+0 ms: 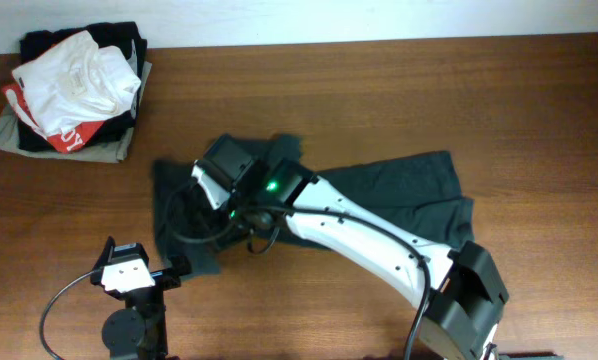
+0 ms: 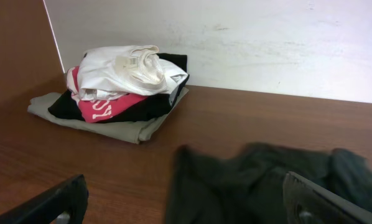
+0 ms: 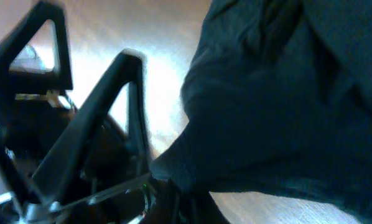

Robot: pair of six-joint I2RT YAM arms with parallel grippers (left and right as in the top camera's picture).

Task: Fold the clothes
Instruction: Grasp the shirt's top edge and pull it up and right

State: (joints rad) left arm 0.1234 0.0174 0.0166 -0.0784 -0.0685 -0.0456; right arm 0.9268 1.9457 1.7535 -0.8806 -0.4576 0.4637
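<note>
A dark green garment [image 1: 399, 195] lies crumpled across the middle of the wooden table. It also shows in the left wrist view [image 2: 267, 180] and fills the right wrist view [image 3: 279, 99]. My right gripper [image 1: 237, 212] reaches over the garment's left part. It is shut on a fold of the cloth [image 3: 186, 180], which hides its fingertips. My left gripper [image 2: 186, 208] is wide open and empty. It is held high over the garment's front left corner [image 1: 184, 268].
A pile of clothes [image 1: 74, 90], white and red on black and olive, sits at the table's far left corner and shows in the left wrist view [image 2: 120, 87]. A white wall [image 2: 248, 43] stands behind the table. The right arm's white link [image 1: 369, 240] crosses over the garment.
</note>
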